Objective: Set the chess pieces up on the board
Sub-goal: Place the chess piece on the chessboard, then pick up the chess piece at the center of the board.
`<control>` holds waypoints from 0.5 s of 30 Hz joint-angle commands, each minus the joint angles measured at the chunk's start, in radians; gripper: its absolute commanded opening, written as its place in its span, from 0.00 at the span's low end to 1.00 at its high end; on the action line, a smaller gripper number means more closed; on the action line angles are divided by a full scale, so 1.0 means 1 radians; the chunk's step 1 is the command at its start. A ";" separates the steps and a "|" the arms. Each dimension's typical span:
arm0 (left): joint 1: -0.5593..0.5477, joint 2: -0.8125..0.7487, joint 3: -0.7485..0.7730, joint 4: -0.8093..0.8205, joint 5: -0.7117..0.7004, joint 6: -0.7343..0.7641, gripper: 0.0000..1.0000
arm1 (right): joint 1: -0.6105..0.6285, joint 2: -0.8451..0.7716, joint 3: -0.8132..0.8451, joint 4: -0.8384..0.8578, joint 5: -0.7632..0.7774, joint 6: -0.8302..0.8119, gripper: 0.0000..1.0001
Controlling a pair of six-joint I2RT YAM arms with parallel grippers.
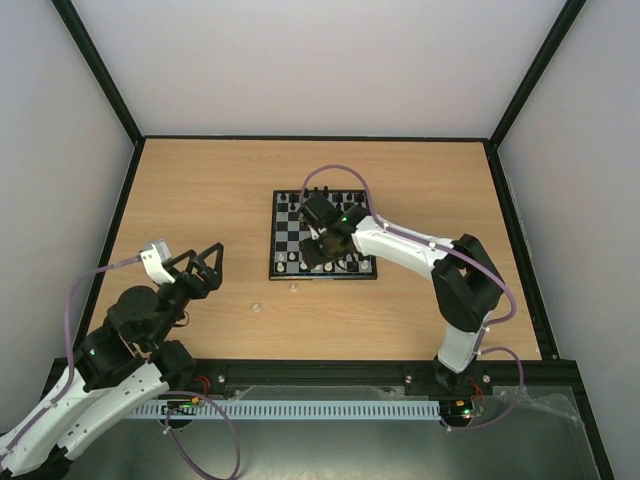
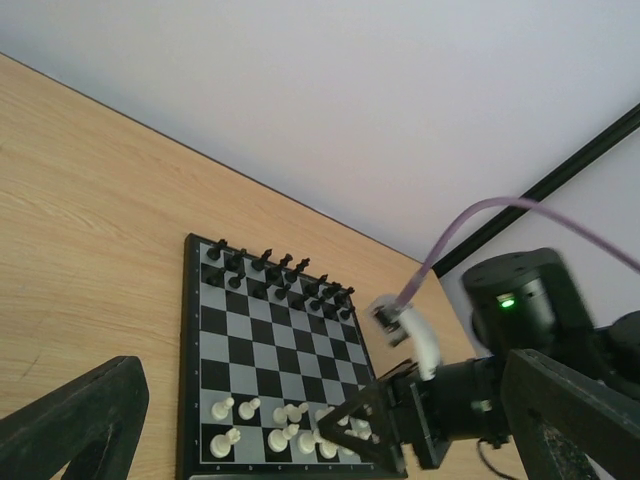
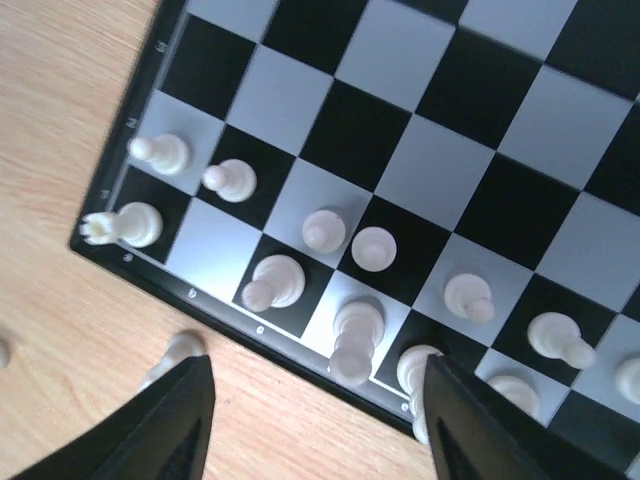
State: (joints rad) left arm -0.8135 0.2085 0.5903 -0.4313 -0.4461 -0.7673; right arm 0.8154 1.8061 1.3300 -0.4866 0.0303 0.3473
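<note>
1. One board [image 1: 322, 236] was there.
2. Two whitish chess pieces [image 1: 293, 288] lay off it on the worktop [image 1: 200, 190].
3. About twelve more stood on its near rows, some partly hidden.
4. Black pieces [image 2: 262, 264] filled two far rows; their number could not be told.
5. Two grippers were there: the left gripper [image 1: 203, 262] and the right gripper [image 3: 315, 395].

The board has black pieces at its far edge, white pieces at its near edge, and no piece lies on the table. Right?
No. Two white pieces lie on the table, off the near edge of the board; the top view shows them. The rest holds.

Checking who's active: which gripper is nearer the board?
Right. The right gripper hovers over the board's near rows; the left gripper is well off to its left, over the table.
</note>
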 commanded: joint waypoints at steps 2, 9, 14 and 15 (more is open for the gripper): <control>-0.002 0.038 -0.014 0.041 -0.008 0.011 1.00 | -0.005 -0.115 -0.002 -0.016 -0.028 0.004 0.68; -0.002 0.051 -0.001 0.039 -0.017 0.013 0.99 | -0.004 -0.248 -0.062 0.003 -0.074 0.007 0.83; -0.002 0.082 0.002 0.034 -0.020 0.005 1.00 | 0.006 -0.327 -0.106 -0.001 -0.098 0.006 0.93; -0.003 0.091 0.002 0.033 -0.019 0.003 0.99 | 0.011 -0.338 -0.114 -0.001 -0.100 0.007 0.97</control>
State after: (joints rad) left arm -0.8135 0.2607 0.5869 -0.4156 -0.4473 -0.7670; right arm 0.8158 1.5177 1.2545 -0.4664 -0.0372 0.3553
